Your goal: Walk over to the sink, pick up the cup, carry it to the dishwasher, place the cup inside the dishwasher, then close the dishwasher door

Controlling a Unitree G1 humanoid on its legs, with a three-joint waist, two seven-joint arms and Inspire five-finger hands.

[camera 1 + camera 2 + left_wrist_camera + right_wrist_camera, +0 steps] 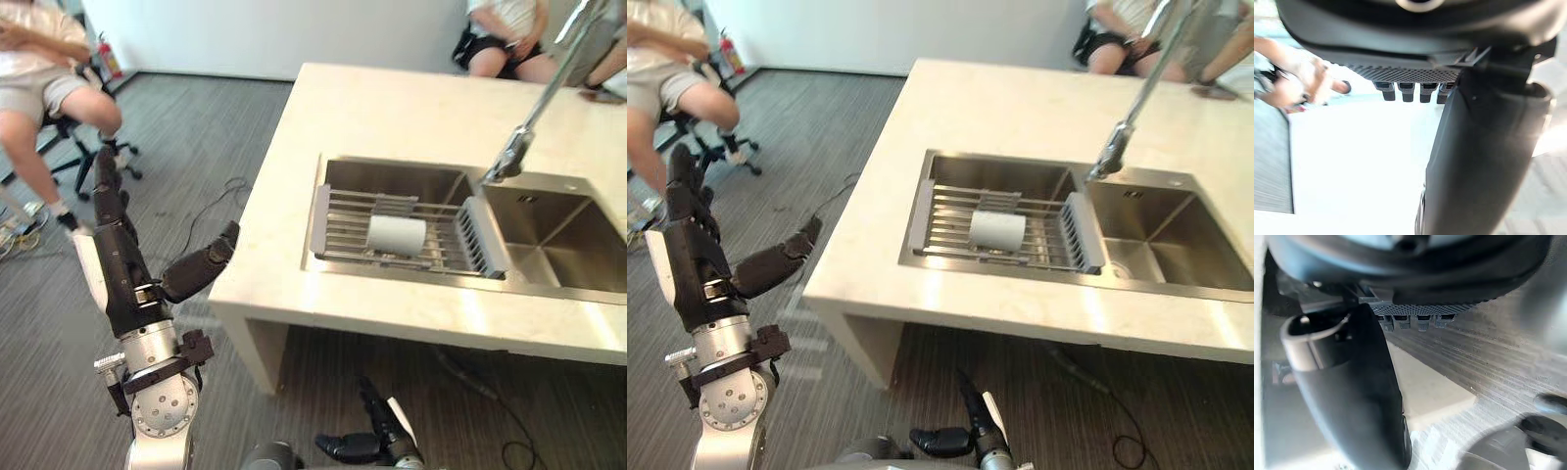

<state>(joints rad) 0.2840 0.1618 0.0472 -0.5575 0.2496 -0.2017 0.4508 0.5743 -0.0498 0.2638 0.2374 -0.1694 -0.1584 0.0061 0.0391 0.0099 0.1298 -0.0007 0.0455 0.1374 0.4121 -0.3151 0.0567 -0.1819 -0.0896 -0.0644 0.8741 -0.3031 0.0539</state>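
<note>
Left eye view: the white cup (396, 235) lies on its side on the drying rack (341, 231) over the sink's (568, 235) left basin. The left hand (122, 272) stands raised beside the counter (392, 108), fingers straight and empty. The right hand (377, 443) hangs low, fingers relaxed and empty.

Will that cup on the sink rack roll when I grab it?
Likely to roll little: the cup lies on its side along the rack bars, which should cradle it. Small, so probably light; its smooth white wall may slip.

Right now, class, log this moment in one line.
cup: lying on sink rack | left robot hand: open, empty, raised | right robot hand: open, empty, low
</note>
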